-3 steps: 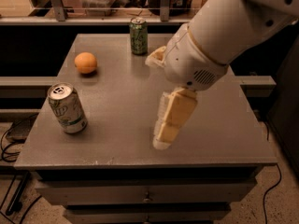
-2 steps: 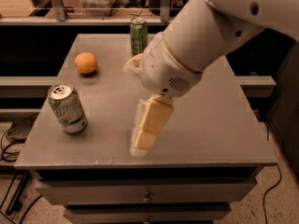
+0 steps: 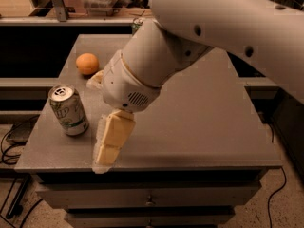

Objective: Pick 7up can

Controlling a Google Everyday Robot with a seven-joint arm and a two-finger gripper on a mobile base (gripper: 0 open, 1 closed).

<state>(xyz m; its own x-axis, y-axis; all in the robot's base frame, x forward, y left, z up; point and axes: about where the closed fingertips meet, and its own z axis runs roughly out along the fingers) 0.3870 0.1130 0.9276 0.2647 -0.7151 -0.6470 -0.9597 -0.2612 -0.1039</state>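
The 7up can, pale silver with light green markings and a silver top, stands upright near the front left of the grey table. My gripper hangs just right of the can, close to it but apart from it. Its cream fingers are spread open and hold nothing: one finger points down toward the table's front edge, and the other peeks out behind the wrist near the orange. The big white arm reaches in from the upper right.
An orange lies at the back left of the table. A darker green can at the back edge is mostly hidden by the arm. Drawers sit under the table front. Cables lie on the floor at left.
The arm and gripper have swung left across the table toward the 7up can. The dark green can is now mostly covered by the arm. The 7up can and orange have not moved.
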